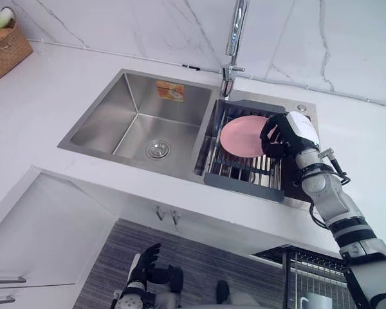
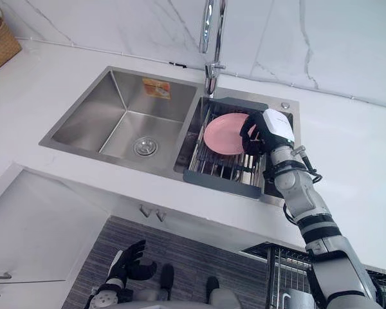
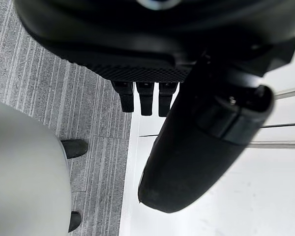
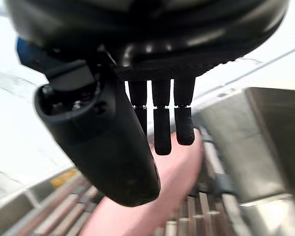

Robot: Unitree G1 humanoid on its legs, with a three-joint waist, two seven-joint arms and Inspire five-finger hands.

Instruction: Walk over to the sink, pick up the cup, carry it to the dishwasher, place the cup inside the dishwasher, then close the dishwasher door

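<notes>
Right hand (image 1: 282, 137) is over the drying rack (image 1: 243, 182) in the right basin of the sink (image 1: 109, 109), at the right edge of the pink dish (image 1: 242, 136). That's the only task-like thing here. It looks flat and round, more plate than cup; can't confirm it's a cup.

In the right wrist view the fingers (image 4: 162, 132) are nearly straight over the pink surface and the thumb (image 4: 110, 147) is drawn in close to them. So the hand is closed and holds nothing yet. Contact with the rim: can't tell.

Left hand (image 1: 144, 264) hangs low by the floor, fingers loose, holding nothing. Leave it idle.

Step in hand, as I judge it, is the grasp:
- Open the hand, get the fingers past the rim and the thumb on the opposite face, then close.
- The dish seems to lean in the rack slots, so lift along its tilt, don't drag it sideways over the bars.
- Watch the faucet (image 1: 235, 38) just behind it.
- Confirm a firm pinch before you turn.

A wire rack (image 1: 309, 273) shows at lower right, likely the dishwasher.
</notes>
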